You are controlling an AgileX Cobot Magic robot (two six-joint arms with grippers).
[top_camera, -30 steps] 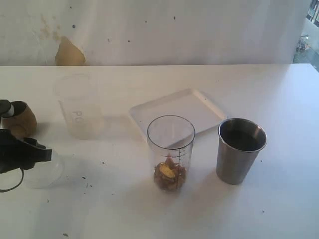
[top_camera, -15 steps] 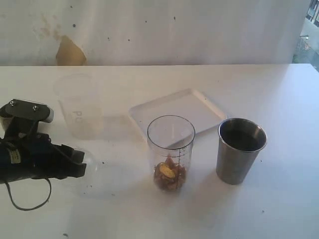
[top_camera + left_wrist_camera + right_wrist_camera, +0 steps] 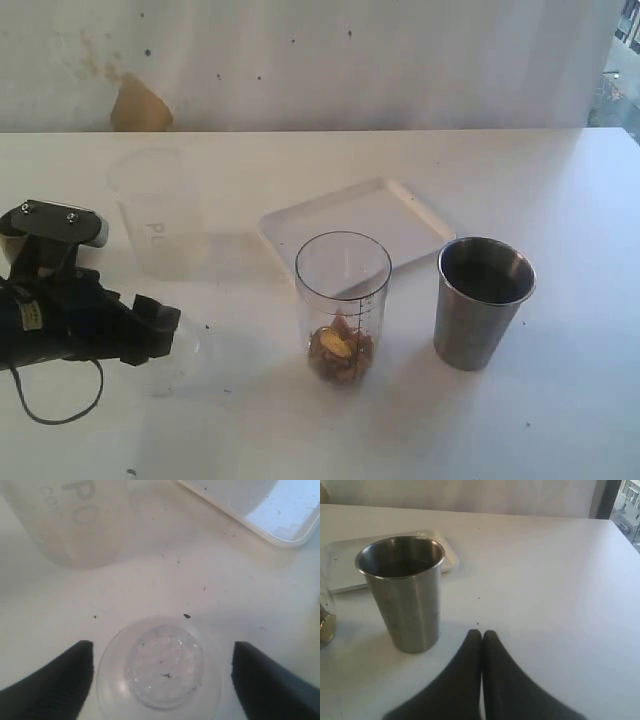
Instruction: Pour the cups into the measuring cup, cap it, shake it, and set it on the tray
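Note:
The measuring cup stands at the table's middle with brown pieces at its bottom. Right of it is the steel tumbler, upright, with dark contents. My left gripper hangs open over a clear dome lid; its fingers stand on either side of the lid, apart from it. The wooden cup is hidden behind the left arm. Behind the measuring cup lies the white tray. My right gripper is shut and empty, beside the tumbler.
A frosted plastic cup stands upright just beyond the lid, left of the tray. Small dark crumbs dot the table around the lid. A wall closes off the back of the table.
The left arm has swung right, bringing the dome lid along and now covering the wooden cup. Its jaws have spread wider. The right arm has not moved.

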